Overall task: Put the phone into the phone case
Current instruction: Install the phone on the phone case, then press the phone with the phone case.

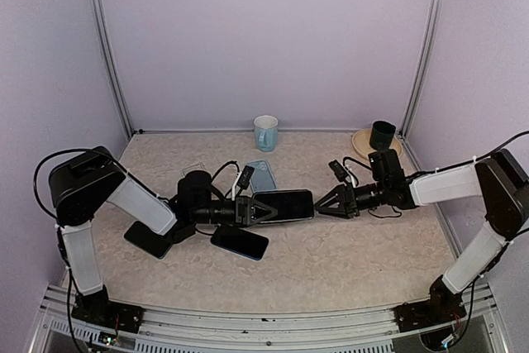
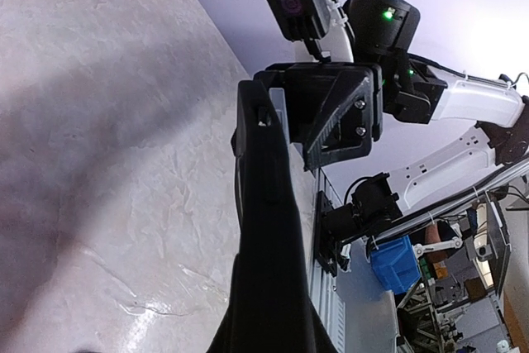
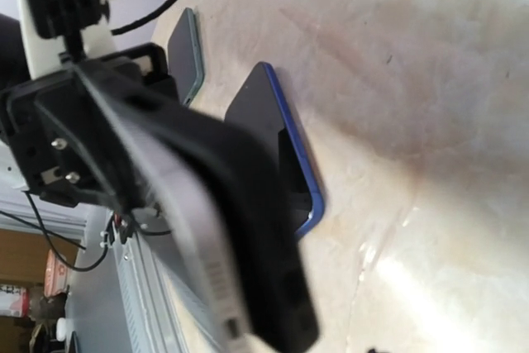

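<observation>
A black phone case [image 1: 281, 204] hangs above the table's middle, held level by the left arm. My left gripper [image 1: 252, 210] is shut on its left end. In the left wrist view the case [image 2: 264, 229] runs edge-on away from the camera. My right gripper [image 1: 318, 204] is just short of the right end, and its black fingers [image 2: 331, 113] are half open. The right wrist view shows the grey-edged phone [image 3: 194, 229] lying against the black case [image 3: 277, 237], with its port end near the camera. My right gripper's own fingers are out of frame there.
A blue-rimmed phone [image 1: 240, 241] lies on the table just below the held case. A black slab [image 1: 149, 240] sits under the left forearm. A light blue case [image 1: 263, 175], a mug [image 1: 265, 132], and a plate [image 1: 362, 145] holding a dark cup [image 1: 382, 134] stand further back.
</observation>
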`<state>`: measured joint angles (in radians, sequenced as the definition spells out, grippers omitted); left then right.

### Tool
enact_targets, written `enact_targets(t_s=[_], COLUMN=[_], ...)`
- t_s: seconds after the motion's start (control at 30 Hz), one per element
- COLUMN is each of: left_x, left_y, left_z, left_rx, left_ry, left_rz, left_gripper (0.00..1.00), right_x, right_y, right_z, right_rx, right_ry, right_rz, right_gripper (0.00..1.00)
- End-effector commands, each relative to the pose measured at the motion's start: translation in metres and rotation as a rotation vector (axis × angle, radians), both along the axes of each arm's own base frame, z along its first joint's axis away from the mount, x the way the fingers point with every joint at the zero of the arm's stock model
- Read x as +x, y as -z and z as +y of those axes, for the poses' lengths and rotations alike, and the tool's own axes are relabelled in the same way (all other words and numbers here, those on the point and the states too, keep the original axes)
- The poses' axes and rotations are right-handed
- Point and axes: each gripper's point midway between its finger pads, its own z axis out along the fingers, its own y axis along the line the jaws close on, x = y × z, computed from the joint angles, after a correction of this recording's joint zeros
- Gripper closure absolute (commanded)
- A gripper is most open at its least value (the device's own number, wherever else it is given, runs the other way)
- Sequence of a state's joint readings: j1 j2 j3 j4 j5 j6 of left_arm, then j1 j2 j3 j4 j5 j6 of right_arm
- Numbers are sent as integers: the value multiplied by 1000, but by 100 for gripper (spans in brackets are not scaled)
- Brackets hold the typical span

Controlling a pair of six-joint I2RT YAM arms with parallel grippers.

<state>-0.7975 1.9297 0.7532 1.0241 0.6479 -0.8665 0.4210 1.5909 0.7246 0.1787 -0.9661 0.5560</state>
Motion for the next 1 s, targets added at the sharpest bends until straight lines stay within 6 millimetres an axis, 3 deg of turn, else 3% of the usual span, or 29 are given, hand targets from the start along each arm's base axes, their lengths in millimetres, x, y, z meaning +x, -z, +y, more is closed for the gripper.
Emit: enact_targets(t_s=[0.0, 0.53, 0.97], left_x=[-14, -38, -45], left_y=[-47, -59, -65], left_z=[-1, -5, -7], left_rx=[-105, -166, -209], left_ry=[63, 172, 207], left_rz=[-135, -159, -141], left_gripper=[99, 99, 99], right_x=[1, -23, -40], right_y=[-8, -57, -72], right_z=[-3, 1, 13], right_rx=[45, 256, 324], right_ry=[2, -117, -197], right_rz=[-20, -109, -137], right_gripper=[49, 49, 54])
